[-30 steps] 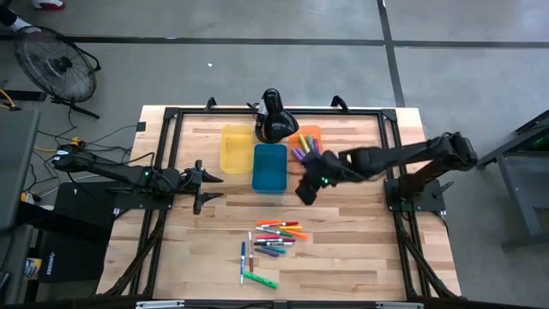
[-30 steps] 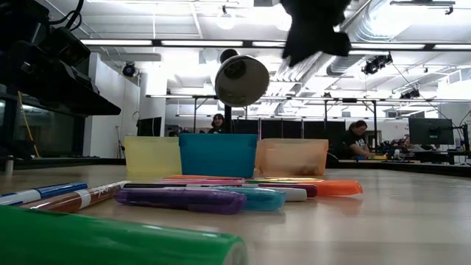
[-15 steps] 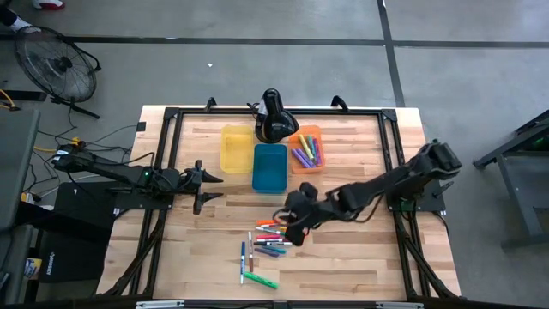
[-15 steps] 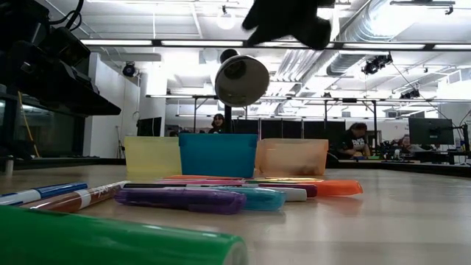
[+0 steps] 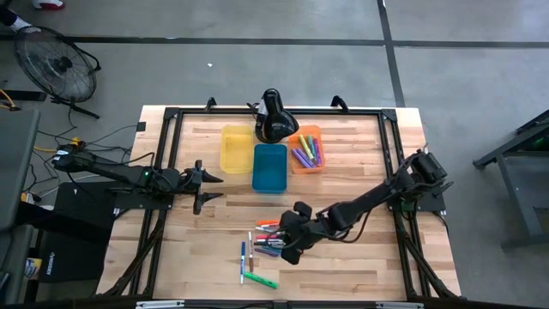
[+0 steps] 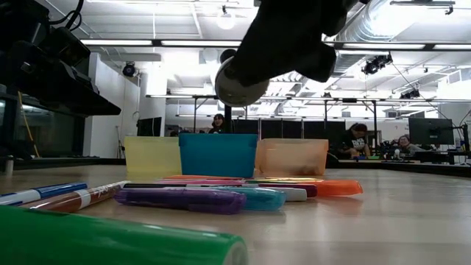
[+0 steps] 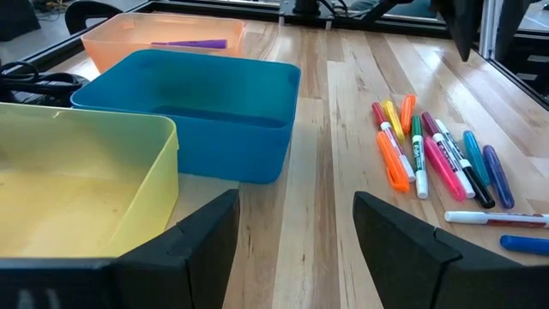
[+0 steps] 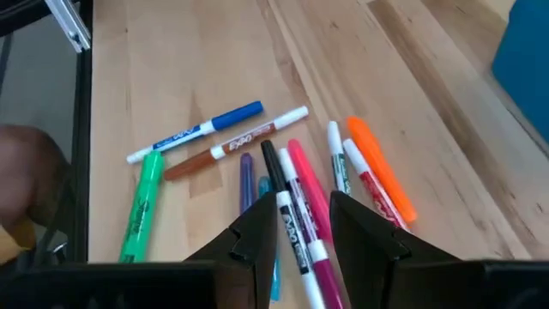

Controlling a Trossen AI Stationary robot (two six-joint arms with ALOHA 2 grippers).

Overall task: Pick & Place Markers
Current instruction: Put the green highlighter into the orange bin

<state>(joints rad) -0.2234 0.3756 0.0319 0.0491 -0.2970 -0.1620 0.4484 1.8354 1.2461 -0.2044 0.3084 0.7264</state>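
The right claw [image 5: 287, 250] has moved from the orange bin [image 5: 314, 134] down over the markers [image 5: 273, 239] lying on the bench [image 5: 360, 257]. Its fingers are a little apart, holding nothing. The left claw [image 5: 214, 189] stays spread wide.

Before me stand three bins [image 5: 270, 167]: yellow, blue, orange. My table [image 5: 360, 257] holds roughly a dozen loose markers [image 5: 270, 240].

From above, the right gripper [image 5: 288, 250] covers part of the markers [image 5: 268, 242] pile beside the blue bin [image 5: 269, 167], so an exact count's impossible, and in the low view the green marker [image 6: 110, 241] is blurred and cropped.
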